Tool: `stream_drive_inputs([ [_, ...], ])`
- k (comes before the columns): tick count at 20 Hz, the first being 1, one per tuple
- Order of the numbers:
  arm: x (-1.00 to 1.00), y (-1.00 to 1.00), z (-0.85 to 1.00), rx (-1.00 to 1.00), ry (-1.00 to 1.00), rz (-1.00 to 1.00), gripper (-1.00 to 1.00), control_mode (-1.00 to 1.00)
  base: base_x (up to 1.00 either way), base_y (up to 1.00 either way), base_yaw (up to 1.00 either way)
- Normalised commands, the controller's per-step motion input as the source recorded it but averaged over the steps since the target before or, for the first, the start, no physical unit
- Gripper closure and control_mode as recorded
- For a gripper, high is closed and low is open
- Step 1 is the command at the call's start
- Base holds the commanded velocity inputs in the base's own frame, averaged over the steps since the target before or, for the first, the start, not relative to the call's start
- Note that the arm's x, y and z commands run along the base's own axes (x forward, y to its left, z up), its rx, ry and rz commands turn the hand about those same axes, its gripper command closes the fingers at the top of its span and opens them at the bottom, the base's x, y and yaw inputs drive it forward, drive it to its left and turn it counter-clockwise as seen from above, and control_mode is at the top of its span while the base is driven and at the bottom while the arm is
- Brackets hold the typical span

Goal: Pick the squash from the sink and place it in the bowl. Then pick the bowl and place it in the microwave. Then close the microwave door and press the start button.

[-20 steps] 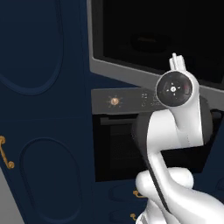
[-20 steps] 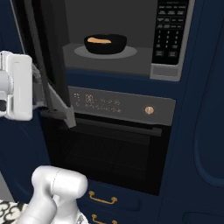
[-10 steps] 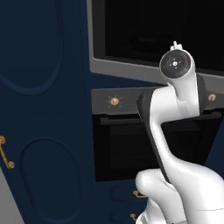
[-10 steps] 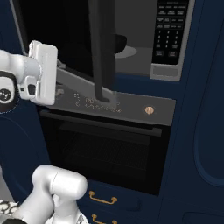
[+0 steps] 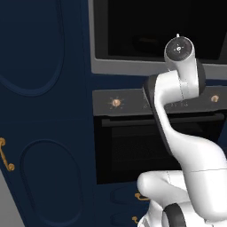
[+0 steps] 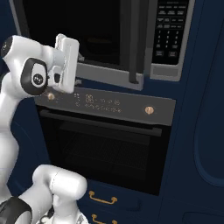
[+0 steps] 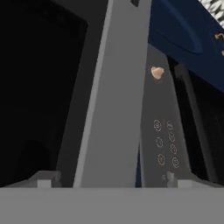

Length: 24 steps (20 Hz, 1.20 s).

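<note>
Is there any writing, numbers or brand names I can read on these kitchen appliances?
None can be read.
Microwave keypad: rows of pale button marks, too small and blurred to read.
Oven control panel: small white symbols between brass knobs, illegible.
In the hand view the panel symbols show as plain circles, no letters.

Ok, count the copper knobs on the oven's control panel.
2. One knob sits at the right end of the panel; the other is at the left end. None else shows.
</note>
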Motion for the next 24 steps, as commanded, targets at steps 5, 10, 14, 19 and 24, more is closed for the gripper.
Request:
stream_drive_inputs([
  [5, 0.77, -0.18, 0.00, 0.08, 0.00, 0.00, -1.00, -1.00, 0.00, 0.00, 0.00],
  [10, 0.66, -0.16, 0.00, 0.07, 0.00, 0.00, -1.00, -1.00, 0.00, 0.00, 0.00],
  [14, 0.52, -0.20, 0.00, 0.07, 0.00, 0.00, -1.00, -1.00, 0.00, 0.00, 0.00],
  [19, -0.14, -0.43, 0.00, 0.09, 0.00, 0.00, -1.00, -1.00, 0.00, 0.00, 0.00],
  [24, -0.98, -0.76, 0.01, 0.07, 0.00, 0.00, -1.00, -1.00, 0.00, 0.00, 0.00],
])
